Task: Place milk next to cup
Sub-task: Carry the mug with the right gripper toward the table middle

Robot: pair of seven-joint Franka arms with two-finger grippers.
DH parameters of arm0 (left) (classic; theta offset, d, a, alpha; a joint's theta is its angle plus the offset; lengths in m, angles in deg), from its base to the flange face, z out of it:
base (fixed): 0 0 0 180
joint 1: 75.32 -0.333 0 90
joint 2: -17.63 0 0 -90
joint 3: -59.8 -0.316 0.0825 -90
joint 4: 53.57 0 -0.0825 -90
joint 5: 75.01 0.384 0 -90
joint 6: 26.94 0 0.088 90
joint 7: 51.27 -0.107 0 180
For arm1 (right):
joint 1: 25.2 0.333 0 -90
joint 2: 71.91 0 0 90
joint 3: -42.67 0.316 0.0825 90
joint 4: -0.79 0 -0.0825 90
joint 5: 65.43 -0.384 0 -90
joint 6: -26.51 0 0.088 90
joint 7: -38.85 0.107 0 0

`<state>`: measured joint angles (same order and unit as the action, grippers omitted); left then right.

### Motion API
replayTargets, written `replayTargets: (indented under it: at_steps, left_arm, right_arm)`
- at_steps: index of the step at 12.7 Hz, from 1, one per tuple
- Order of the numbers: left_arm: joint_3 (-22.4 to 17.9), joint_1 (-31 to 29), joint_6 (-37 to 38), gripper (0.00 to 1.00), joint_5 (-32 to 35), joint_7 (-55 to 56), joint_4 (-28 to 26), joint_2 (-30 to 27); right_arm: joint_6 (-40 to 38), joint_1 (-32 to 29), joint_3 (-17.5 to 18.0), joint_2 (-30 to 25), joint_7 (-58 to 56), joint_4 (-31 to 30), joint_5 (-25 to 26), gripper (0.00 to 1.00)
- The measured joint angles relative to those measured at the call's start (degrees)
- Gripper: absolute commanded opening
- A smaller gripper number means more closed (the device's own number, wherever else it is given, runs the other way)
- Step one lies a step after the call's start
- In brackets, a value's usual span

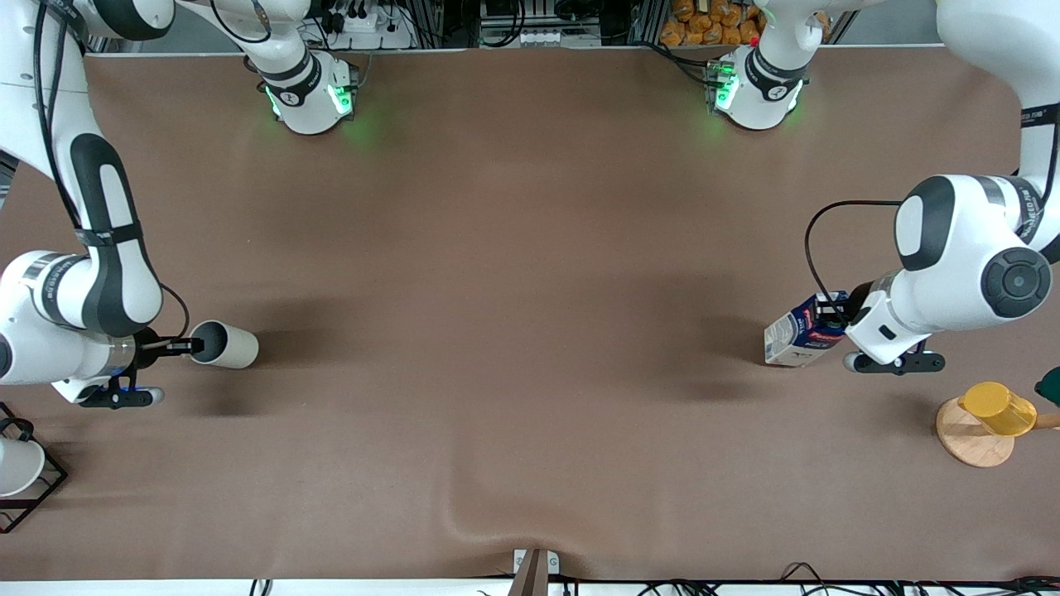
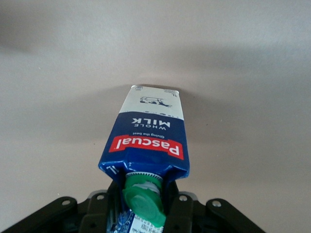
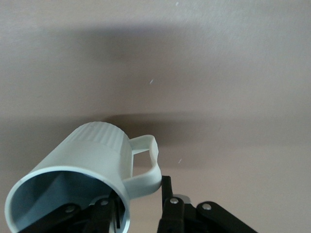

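Note:
The milk (image 1: 802, 333), a dark blue and white carton with a red label, is tilted at the left arm's end of the table. My left gripper (image 1: 838, 319) is shut on its gable top. In the left wrist view the fingers flank the green cap (image 2: 144, 199) of the milk (image 2: 148, 138), with my left gripper (image 2: 144, 190) at the cap. The grey-beige cup (image 1: 225, 344) is tipped on its side at the right arm's end. My right gripper (image 1: 187, 346) is shut on its rim. In the right wrist view my right gripper (image 3: 141, 199) has one finger inside the cup (image 3: 92, 155) and one outside by the handle.
A yellow cup (image 1: 998, 407) hangs on a wooden mug stand near the left arm. A dark green thing (image 1: 1050, 385) shows at the view's edge. A white cup sits in a black wire rack (image 1: 37, 488) near the right arm. The cloth wrinkles (image 1: 464, 513) near the front camera.

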<state>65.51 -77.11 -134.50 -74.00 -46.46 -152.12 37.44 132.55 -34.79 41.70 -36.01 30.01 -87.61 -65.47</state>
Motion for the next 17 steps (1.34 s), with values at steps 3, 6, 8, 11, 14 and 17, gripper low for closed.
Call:
replayTargets:
  at_steps: [3,6,8,11,14,17]
  left_arm:
    - [0.15,0.04,3.54,0.19,0.0,-0.08,1.41,-1.67]
    - [0.9,0.15,9.37,0.2,0.0,-0.05,4.79,-3.48]
    - [1.93,0.17,11.68,0.2,0.0,0.01,7.0,-3.84]
    - [3.41,0.22,13.36,0.21,0.0,0.11,8.76,-3.91]
    - [4.24,0.23,13.87,0.22,0.0,0.99,9.43,-3.93]
    - [4.56,0.23,14.03,0.22,0.0,1.28,9.63,-3.94]
  right_arm:
    - [-7.71,3.54,0.58,-1.63,8.71,4.26,-2.84,0.0]
    - [-10.93,9.63,0.85,-3.98,22.2,4.78,-6.47,0.0]
    - [-11.14,14.77,1.04,-4.8,32.64,4.81,-9.09,0.0]
    - [-9.25,23.4,1.22,-5.24,48.01,4.81,-11.16,0.0]
    - [-3.22,31.2,1.26,-5.17,60.8,4.57,-11.31,0.0]
    - [6.28,38.71,1.3,-3.33,71.95,4.14,-12.32,0.0]
